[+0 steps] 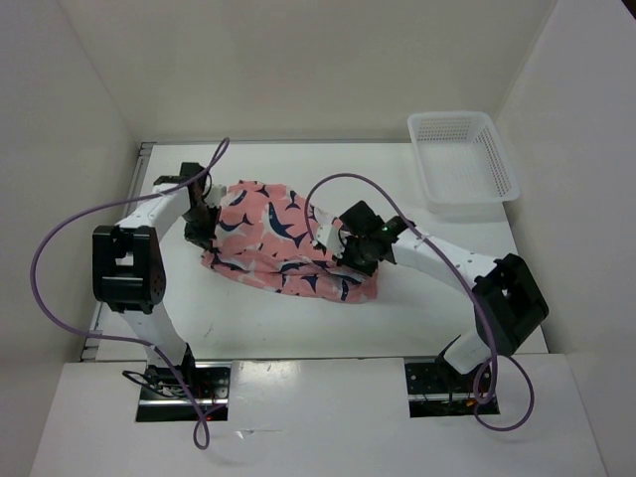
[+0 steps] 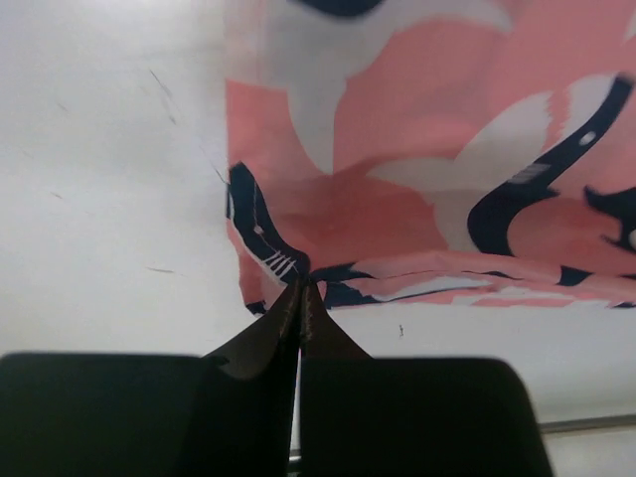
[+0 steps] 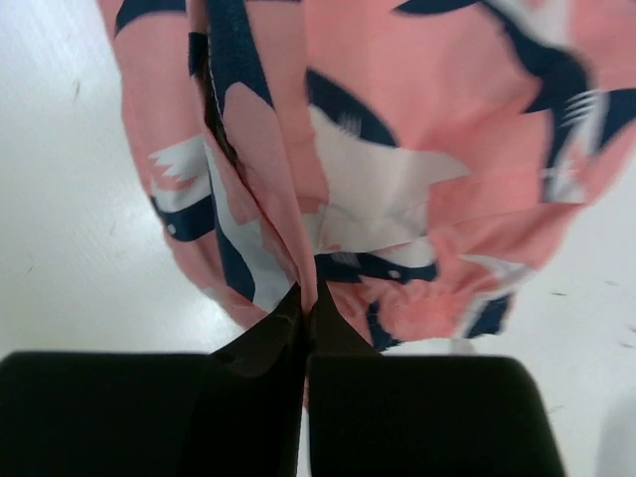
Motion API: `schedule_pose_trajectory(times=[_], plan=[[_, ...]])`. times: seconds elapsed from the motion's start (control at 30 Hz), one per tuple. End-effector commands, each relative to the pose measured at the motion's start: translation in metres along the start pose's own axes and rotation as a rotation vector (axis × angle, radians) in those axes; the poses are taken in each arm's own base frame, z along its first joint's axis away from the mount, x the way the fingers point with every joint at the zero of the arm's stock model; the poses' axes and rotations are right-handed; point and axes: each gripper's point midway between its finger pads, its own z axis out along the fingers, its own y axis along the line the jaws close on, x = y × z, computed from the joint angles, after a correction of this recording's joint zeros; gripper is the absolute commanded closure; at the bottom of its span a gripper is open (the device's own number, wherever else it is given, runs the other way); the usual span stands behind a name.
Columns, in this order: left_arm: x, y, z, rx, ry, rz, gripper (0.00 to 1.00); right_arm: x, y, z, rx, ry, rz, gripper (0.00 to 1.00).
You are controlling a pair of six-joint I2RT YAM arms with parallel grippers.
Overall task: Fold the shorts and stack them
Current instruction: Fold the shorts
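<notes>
The coral-pink shorts (image 1: 278, 243) with navy and white shark shapes lie spread on the white table between the two arms. At their left edge my left gripper (image 1: 202, 227) is shut, pinching a corner of the cloth (image 2: 283, 260) between its black fingertips (image 2: 303, 288). At the shorts' right side my right gripper (image 1: 343, 246) is shut on a raised fold of the fabric (image 3: 288, 229), which bunches up from its tips (image 3: 308, 298). The cloth under each gripper is hidden in the top view.
A white plastic mesh basket (image 1: 463, 159) stands at the back right corner of the table (image 1: 288, 313). White walls close in the table on the left, back and right. Purple cables loop off both arms.
</notes>
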Motion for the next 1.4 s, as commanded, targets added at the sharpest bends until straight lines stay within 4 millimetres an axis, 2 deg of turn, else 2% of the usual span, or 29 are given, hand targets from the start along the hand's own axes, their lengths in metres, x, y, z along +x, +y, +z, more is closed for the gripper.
schedule_pose_trajectory(times=[0.0,0.03,0.07,0.1,0.17,0.2,0.27,0.3,0.33,0.4,0.43,0.47,0.5,0.57,0.6,0.63,0.67,0.7,0.73,0.8,0.83,0.87,0.97,1.03,1.1,1.17,1.2,1.33,1.37], plan=[[-0.068,0.006,-0.026,-0.039,-0.222,0.019,1.00,-0.049,-0.034,-0.023,0.117,-0.108,-0.049,1.00],[-0.089,0.007,-0.034,-0.044,-0.289,0.023,1.00,-0.054,-0.043,-0.026,0.146,-0.106,-0.062,1.00],[-0.120,0.010,-0.060,-0.065,-0.395,0.027,1.00,-0.062,-0.053,-0.034,0.170,-0.129,-0.054,1.00],[-0.139,0.013,-0.076,-0.087,-0.463,0.026,1.00,-0.077,-0.070,-0.047,0.211,-0.158,-0.054,1.00],[-0.179,0.017,-0.103,-0.115,-0.604,0.026,1.00,-0.088,-0.101,-0.065,0.280,-0.189,-0.020,1.00],[-0.204,0.020,-0.138,-0.141,-0.713,0.022,1.00,-0.093,-0.115,-0.073,0.326,-0.209,-0.018,1.00],[-0.238,0.021,-0.161,-0.148,-0.831,0.025,1.00,-0.085,-0.147,-0.073,0.431,-0.176,0.012,1.00],[-0.262,0.017,-0.187,-0.157,-0.922,0.031,1.00,-0.092,-0.161,-0.076,0.495,-0.198,0.017,1.00],[-0.272,0.016,-0.199,-0.159,-0.961,0.032,1.00,-0.080,-0.180,-0.074,0.572,-0.144,0.035,1.00],[-0.287,0.003,-0.211,-0.133,-1.004,0.055,1.00,-0.076,-0.200,-0.075,0.655,-0.122,0.073,1.00],[-0.289,0.002,-0.220,-0.134,-1.025,0.056,1.00,-0.077,-0.213,-0.081,0.709,-0.142,0.122,1.00],[-0.289,0.002,-0.220,-0.134,-1.026,0.056,1.00,-0.075,-0.224,-0.093,0.767,-0.141,0.156,1.00],[-0.288,-0.005,-0.217,-0.119,-1.024,0.069,1.00,-0.075,-0.227,-0.096,0.786,-0.144,0.161,1.00],[-0.278,-0.004,-0.202,-0.117,-0.991,0.069,1.00,-0.076,-0.225,-0.104,0.791,-0.151,0.162,1.00],[-0.263,-0.004,-0.181,-0.115,-0.945,0.068,1.00,-0.077,-0.220,-0.108,0.768,-0.159,0.142,1.00],[-0.253,-0.003,-0.169,-0.114,-0.917,0.067,1.00,-0.071,-0.209,-0.099,0.740,-0.133,0.130,1.00],[-0.241,0.002,-0.167,-0.120,-0.902,0.058,1.00,-0.070,-0.200,-0.094,0.720,-0.116,0.097,1.00],[-0.227,0.001,-0.152,-0.107,-0.846,0.061,1.00,-0.071,-0.190,-0.093,0.688,-0.117,0.065,1.00],[-0.208,0.006,-0.127,-0.109,-0.768,0.051,1.00,-0.061,-0.173,-0.079,0.634,-0.074,0.034,1.00],[-0.182,0.013,-0.116,-0.119,-0.703,0.036,1.00,-0.070,-0.142,-0.066,0.531,-0.085,-0.044,1.00],[-0.159,0.022,-0.099,-0.136,-0.641,0.017,1.00,-0.067,-0.125,-0.061,0.469,-0.069,-0.066,1.00],[-0.145,0.026,-0.089,-0.138,-0.596,0.007,1.00,-0.071,-0.108,-0.053,0.420,-0.071,-0.097,1.00],[-0.102,0.043,-0.061,-0.169,-0.474,-0.034,1.00,-0.066,-0.068,-0.037,0.304,-0.059,-0.165,1.00],[-0.084,0.045,-0.056,-0.168,-0.430,-0.043,1.00,-0.055,-0.044,-0.026,0.232,-0.047,-0.203,1.00],[-0.066,0.046,-0.041,-0.172,-0.369,-0.046,1.00,-0.039,-0.015,-0.015,0.152,-0.012,-0.247,1.00],[-0.055,0.055,-0.036,-0.229,-0.347,-0.057,1.00,-0.032,0.000,-0.011,0.106,-0.019,-0.259,1.00],[-0.040,0.057,-0.024,-0.237,-0.301,-0.059,1.00,-0.020,0.012,-0.003,0.077,0.011,-0.273,1.00],[-0.017,0.057,-0.006,-0.243,-0.230,-0.059,1.00,-0.007,0.024,0.009,0.054,0.015,-0.284,0.96],[-0.012,0.057,-0.003,-0.242,-0.216,-0.058,1.00,-0.002,0.026,0.011,0.047,0.026,-0.283,0.89]])
